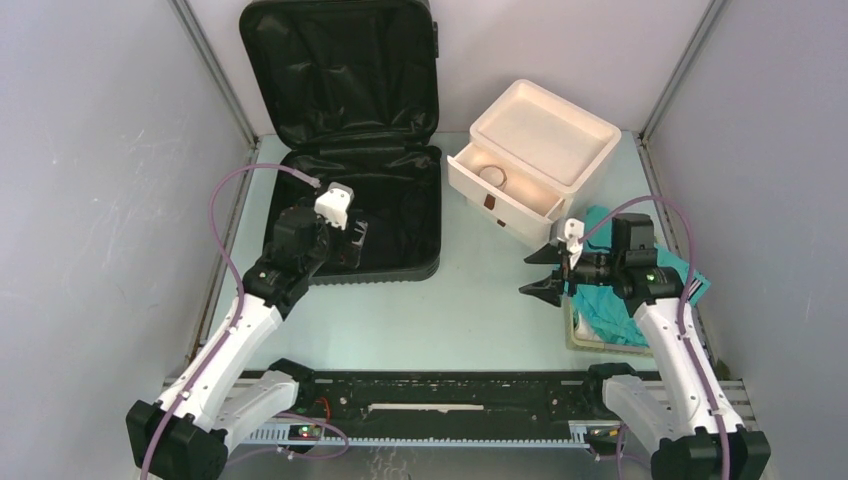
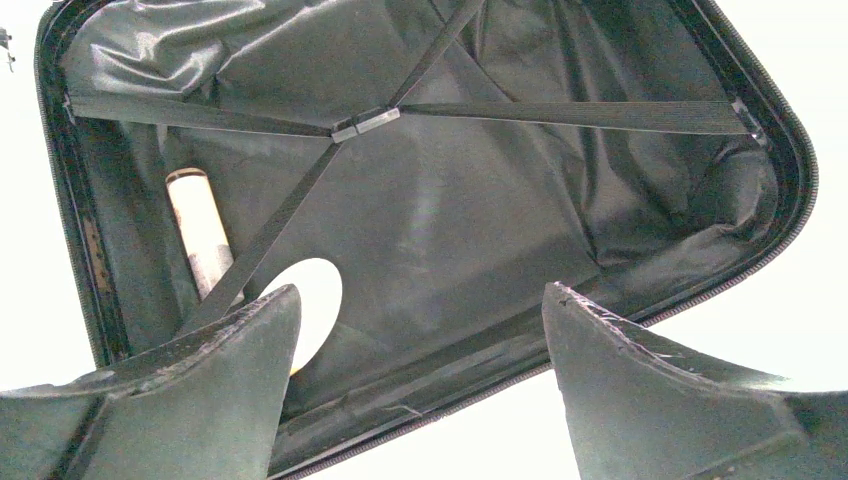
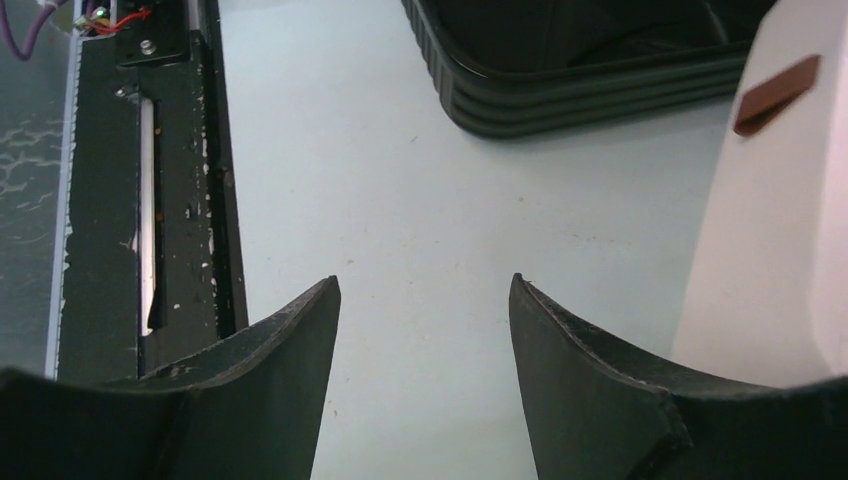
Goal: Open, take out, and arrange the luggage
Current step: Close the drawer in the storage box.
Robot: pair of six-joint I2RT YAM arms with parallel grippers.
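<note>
Lower the wide-open, empty left gripper (image 2: 420, 295) into the luggage (image 1: 340, 70) astride the cream tube (image 2: 200, 235), avoiding the straps (image 2: 560, 115); the right gripper (image 3: 425, 285) hangs open, empty.

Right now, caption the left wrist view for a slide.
Open left gripper over the opened luggage: crossed straps, pale tube and white round object inside.

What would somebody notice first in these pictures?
The big black suitcase catches the eye first, lying wide open at the back left of the table. The left claw hangs open over it, and a pale roll lies inside. To its right stands a white box with one drawer pulled out.
</note>
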